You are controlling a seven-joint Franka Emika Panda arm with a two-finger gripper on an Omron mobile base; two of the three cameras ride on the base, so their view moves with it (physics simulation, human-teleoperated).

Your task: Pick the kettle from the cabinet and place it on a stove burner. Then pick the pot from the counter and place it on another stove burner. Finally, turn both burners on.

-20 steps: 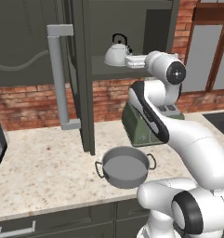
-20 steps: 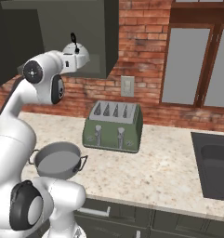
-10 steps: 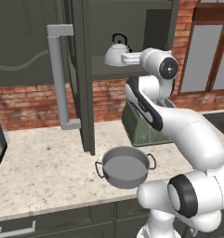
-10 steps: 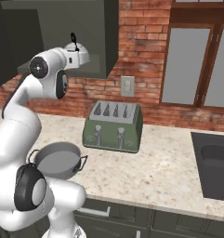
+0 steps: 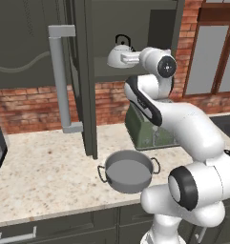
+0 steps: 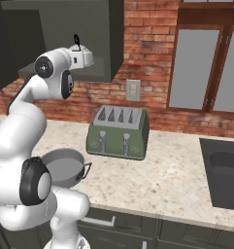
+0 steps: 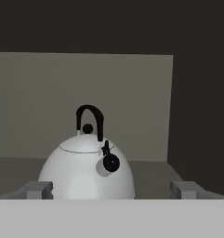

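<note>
The tool stands wide open, level with the kettle on the cabinet shelf; straddle the kettle's body squarely before closing, avoiding the spout.

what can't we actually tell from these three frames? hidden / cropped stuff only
- Kettle base: in the hand view the grey band cuts off its bottom, so its seat on the cabinet shelf is unseen.
- Tool contact: fingertips flank the kettle, wide open; touching or not is unclear.
- Pot: in the right base view the arm hides its left side.
- Toaster: left base view, mostly behind the arm.
- Stove burners: outside all views.
</note>
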